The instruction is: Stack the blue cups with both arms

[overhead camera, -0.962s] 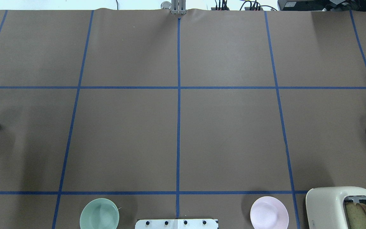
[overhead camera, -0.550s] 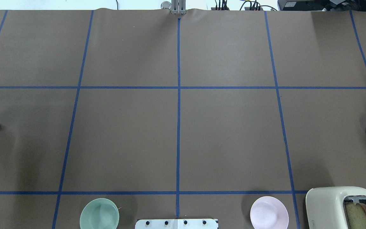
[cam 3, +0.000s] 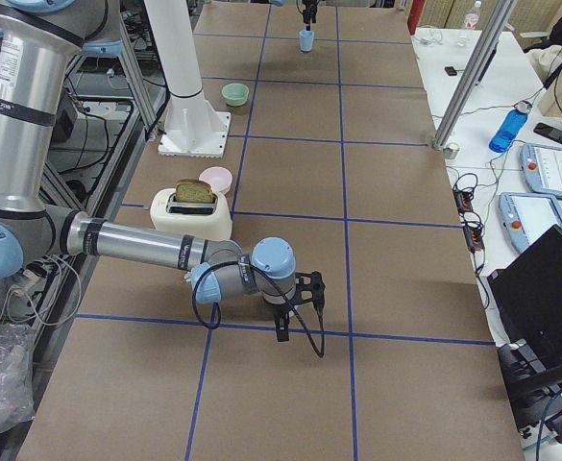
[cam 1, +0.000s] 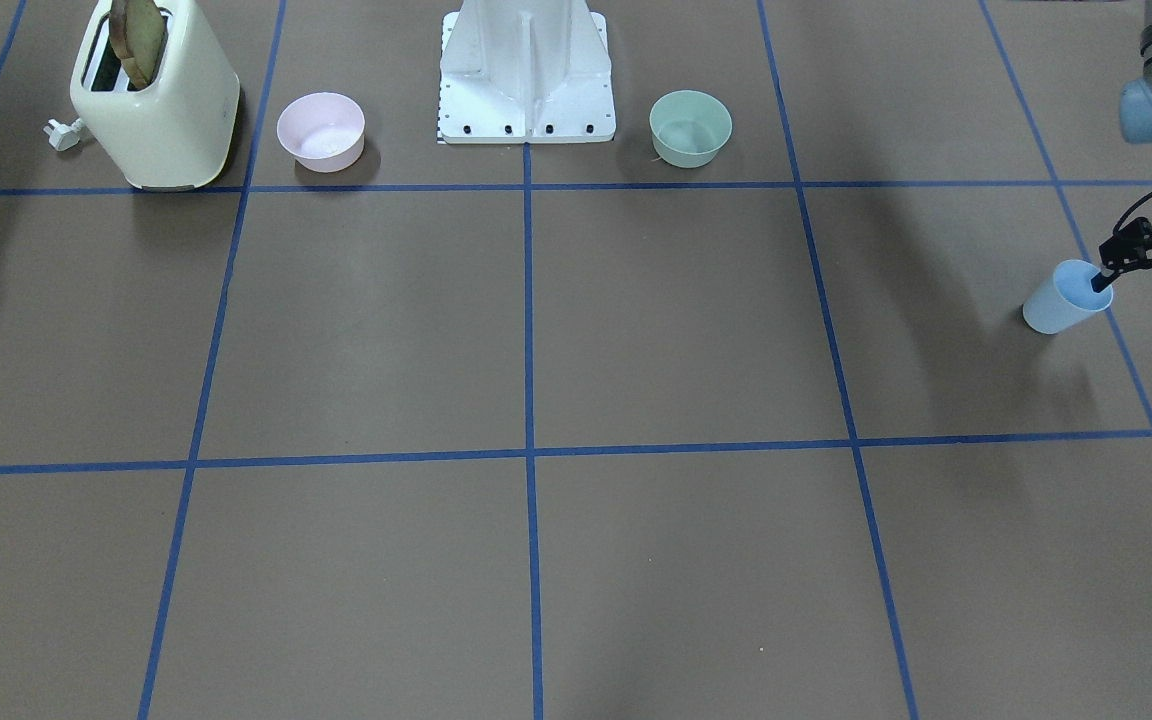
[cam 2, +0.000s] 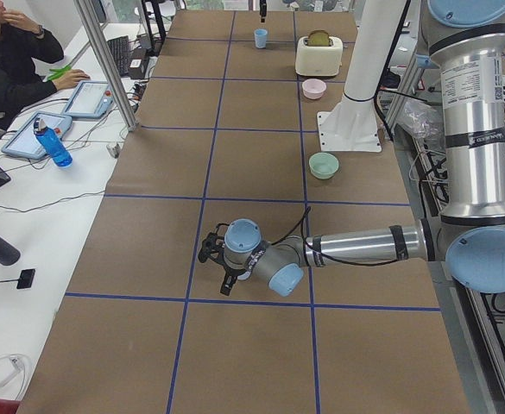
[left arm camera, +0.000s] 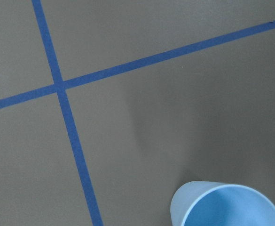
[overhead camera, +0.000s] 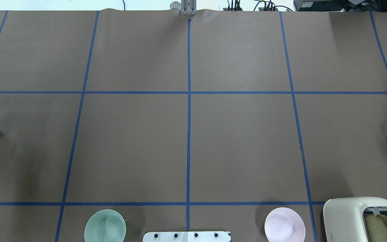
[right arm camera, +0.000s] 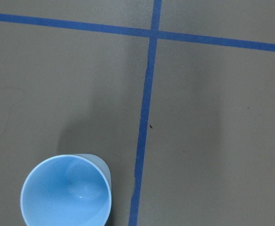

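- Both arms are out at opposite ends of the desk point(overhead camera: 240, 148), one cup apiece. This is the pick-up step, and nothing is stacked yet.
- The left cup point(cam 1: 1056, 305) stands upright, mouth up, at the robot's left end of the desk, about midway between the near and far edges.
- The left claw point(cam 1: 1141, 290) is spread. One finger dips in at the cup's mouth and the other hangs outside the wall, so it straddles the rim.
- It sits right at the edge of the front camera's picture, so I can't say for sure whether that inner finger touches the plastic.
- The right cup point(right arm camera: 66, 190) is upright at the robot's right end of the desk, just beside a blue tape line and also about midway between the edges.
- The right claw point(cam 3: 298, 305) hangs low over that end. Only the side cameras catch it, and it is spread.
- Its wrist camera looks down into the cup, which sits off toward the lower left of that picture.
- Next move, as I read it: the left claw presses together on the cup wall and lifts. The right claw lines up on its own rim, pinches and lifts.
- After that both would carry in toward the middle of the desk, and one cup goes down into the other.
- The wall is thin and tapered, so a skewed pinch could tip a cup.
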Action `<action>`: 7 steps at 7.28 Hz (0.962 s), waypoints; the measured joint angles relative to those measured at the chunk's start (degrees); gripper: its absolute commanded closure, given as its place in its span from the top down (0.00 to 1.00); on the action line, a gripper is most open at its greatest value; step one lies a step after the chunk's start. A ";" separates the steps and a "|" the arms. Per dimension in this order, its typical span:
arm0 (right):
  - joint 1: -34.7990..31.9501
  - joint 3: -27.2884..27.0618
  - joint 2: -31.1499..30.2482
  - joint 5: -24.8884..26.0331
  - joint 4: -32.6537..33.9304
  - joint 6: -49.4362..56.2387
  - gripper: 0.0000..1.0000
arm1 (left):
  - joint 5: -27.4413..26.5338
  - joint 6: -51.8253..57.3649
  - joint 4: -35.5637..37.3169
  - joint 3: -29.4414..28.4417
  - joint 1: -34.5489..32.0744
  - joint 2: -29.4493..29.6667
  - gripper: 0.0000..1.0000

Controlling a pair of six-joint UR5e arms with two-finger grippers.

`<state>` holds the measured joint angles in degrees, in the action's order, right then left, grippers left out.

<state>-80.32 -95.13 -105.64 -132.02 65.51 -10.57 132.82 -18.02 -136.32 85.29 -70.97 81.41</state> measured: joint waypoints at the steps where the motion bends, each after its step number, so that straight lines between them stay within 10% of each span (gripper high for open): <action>1: 0.49 0.13 0.00 0.01 -0.02 -0.21 1.00 | -0.01 -0.07 -0.07 -0.24 0.24 0.22 0.97; 7: 1.04 0.13 0.02 -0.08 -0.03 -0.56 1.00 | -0.02 -0.09 -0.01 -0.56 1.60 0.49 0.41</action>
<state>-79.28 -95.00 -105.63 -132.11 65.48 -11.13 132.80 -18.11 -136.33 84.73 -69.36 81.90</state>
